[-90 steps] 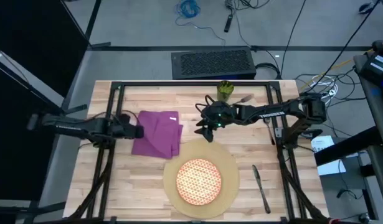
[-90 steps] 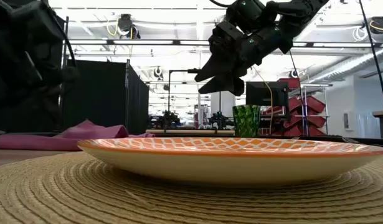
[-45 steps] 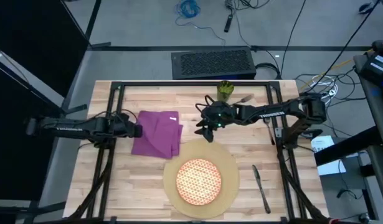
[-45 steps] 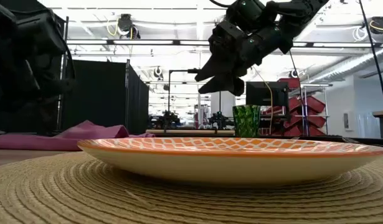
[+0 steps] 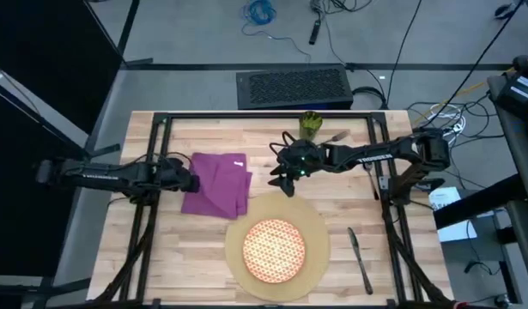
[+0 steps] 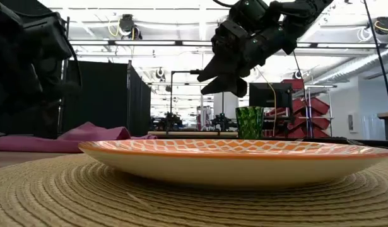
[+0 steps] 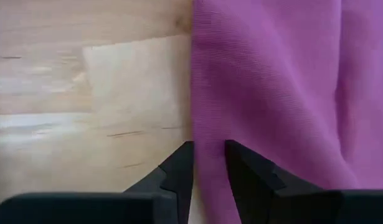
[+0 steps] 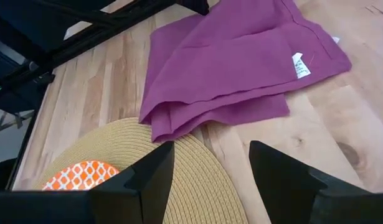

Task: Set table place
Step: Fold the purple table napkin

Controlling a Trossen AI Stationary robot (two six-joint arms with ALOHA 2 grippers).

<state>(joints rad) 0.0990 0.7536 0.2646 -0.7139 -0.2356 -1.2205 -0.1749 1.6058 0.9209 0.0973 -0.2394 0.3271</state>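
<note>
The purple cloth napkin (image 5: 217, 184) is seen lying crumpled on the pale wooden counter (image 5: 203, 257), to the left of the large round tan woven mat (image 5: 315, 225) on which the orange-and-white patterned plate (image 5: 276, 249) is placed. The left gripper (image 7: 208, 163) is found right at the napkin's outer, left-hand edge: in the left wrist view its two fingers are nearly closed, with only a thin strip of that edge between them, but the cloth is not pinched. The napkin therefore extends away from this gripper toward the middle of the counter and the mat. The right gripper (image 5: 285, 178) is held above the counter between the napkin's right edge and the far rim of the mat, with its fingers spread wide and nothing held. For the napkin, the left arm is judged to be the nearer one, already over its edge.
</note>
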